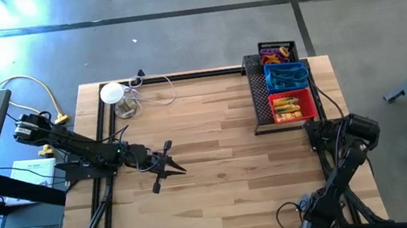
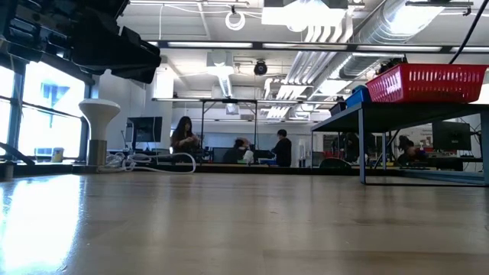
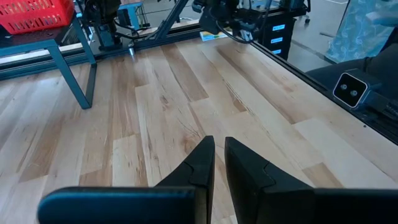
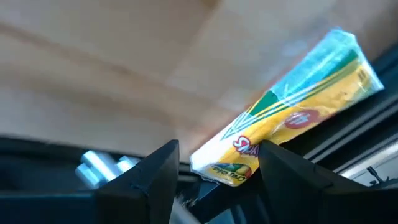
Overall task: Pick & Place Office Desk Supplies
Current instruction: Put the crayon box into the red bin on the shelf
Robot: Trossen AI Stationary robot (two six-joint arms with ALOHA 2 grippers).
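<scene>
We have the right end effector [image 4: 214, 163] half open around a yellow crayon box [image 4: 292, 118] just in front of the red basket [image 1: 291, 105]. It'd be gripped at one end, so it could swing or slip. Left end effector [image 1: 169, 164] sits pinched together, empty, mid-desk [image 1: 226, 166].

readable text: "Crayola" on the yellow-green pack [image 4: 292, 115]

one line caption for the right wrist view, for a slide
Right gripper half open around a yellow crayon box above the wooden table.
</scene>
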